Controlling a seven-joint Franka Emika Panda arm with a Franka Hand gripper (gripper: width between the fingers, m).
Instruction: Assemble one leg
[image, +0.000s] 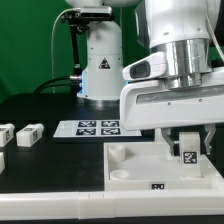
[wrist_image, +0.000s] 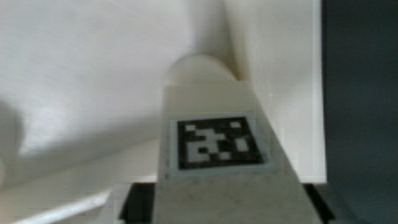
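Because the leg (image: 187, 149) must seat in a corner socket, the hand (image: 186, 140) grips it upright over the panel's (image: 135, 163) near right corner, tag facing outward. Spare legs (image: 28, 133) lie on the counter (image: 60, 170), well apart from the panel.

A: Colours? The small stubby white plastic leg (image: 187, 148) carries a black-and-white square tag, also seen in the wrist view (wrist_image: 217, 140).

B: The large flat white square tabletop panel (image: 135, 170) under it is plain white. Behind the panel, the thin white marker board (image: 88, 127) shows black-and-white tags. Table surface (image: 50, 165) is black.
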